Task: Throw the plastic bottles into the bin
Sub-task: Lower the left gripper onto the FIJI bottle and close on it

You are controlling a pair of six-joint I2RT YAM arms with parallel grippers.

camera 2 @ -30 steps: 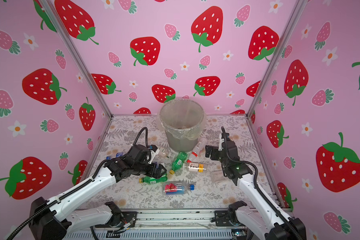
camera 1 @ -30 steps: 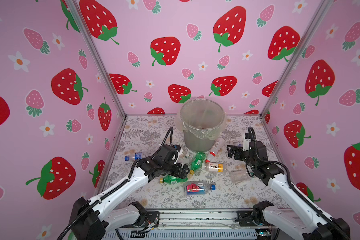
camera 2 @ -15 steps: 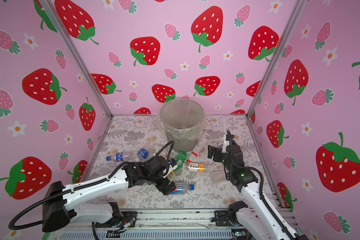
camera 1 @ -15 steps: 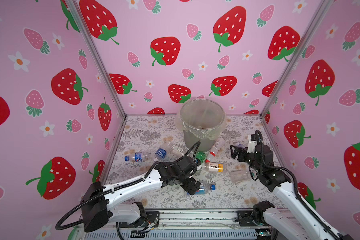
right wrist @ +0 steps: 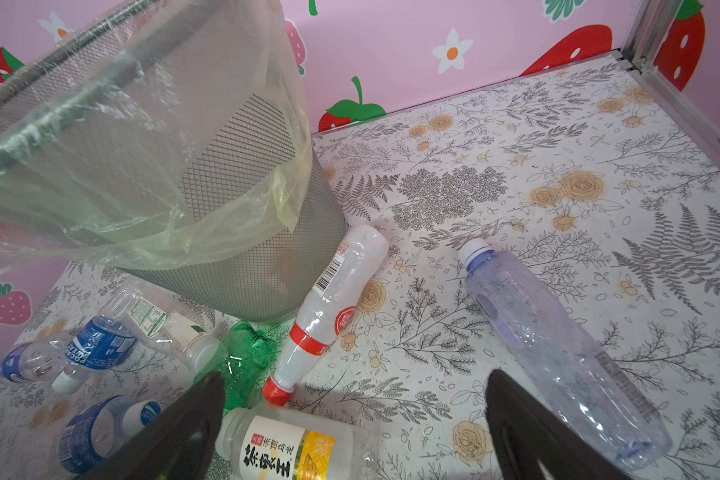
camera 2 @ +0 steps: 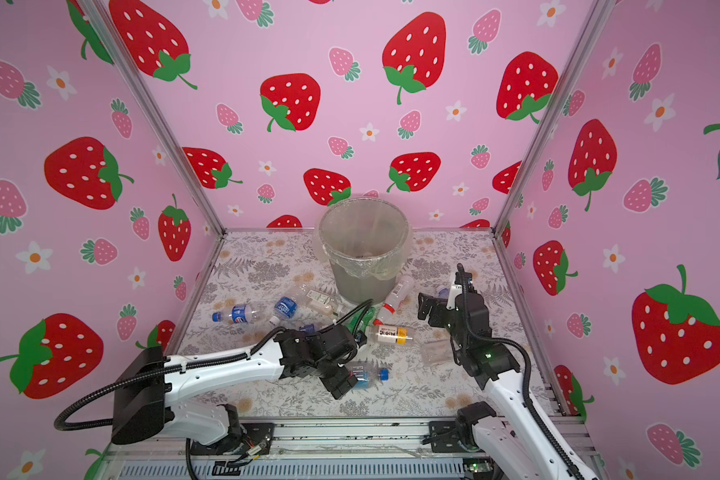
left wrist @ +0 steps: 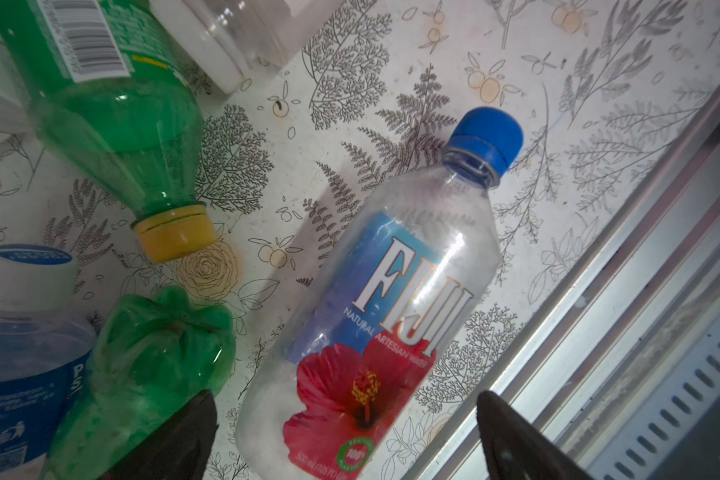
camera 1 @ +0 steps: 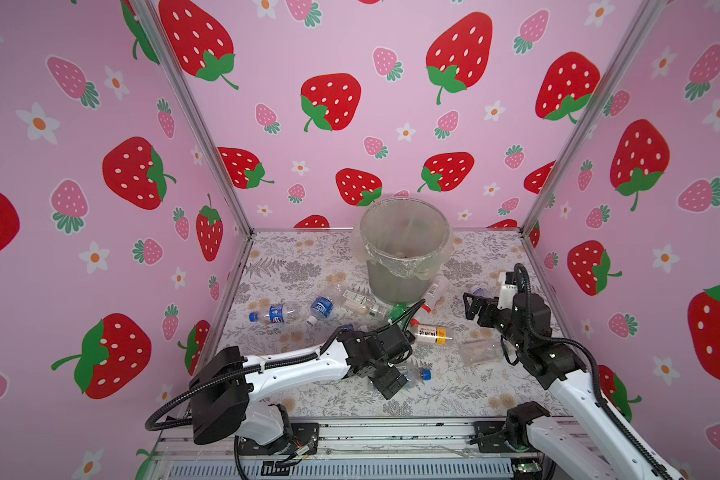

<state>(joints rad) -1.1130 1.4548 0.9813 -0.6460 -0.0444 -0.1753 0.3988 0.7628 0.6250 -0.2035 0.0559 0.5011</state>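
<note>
Left gripper (left wrist: 346,397): I see it spread wide, grasping nothing; its black fingers (left wrist: 171,440) straddle the base end of a clear Fiji water bottle with blue cap and red-flower label (left wrist: 375,316), gaps showing on both sides.
Possible contact: one finger overlaps a crushed green plastic bottle (left wrist: 154,365) in the left wrist view; I cannot tell whether they touch.
Right gripper (camera 1: 472,307): likewise released and empty, raised at centre right of both top views, the floral-patterned table (right wrist: 516,124) and some bottles on it seen between its fingers.
Bin (camera 1: 404,282): a round grey mesh bin with clear bag liner, upright at centre, by the back wall.
Fiji bottle: lies on its side at lower centre of both top views, well apart from the bin.
Other plastic bottles (camera 1: 275,313): scattered on the table before the bin, among them a green bottle with yellow cap (left wrist: 117,124).
Hidden: in both top views the left arm's wrist covers one green bottle, part of the other and the Fiji bottle's base; I cannot make out the bin's contents through the liner.
</note>
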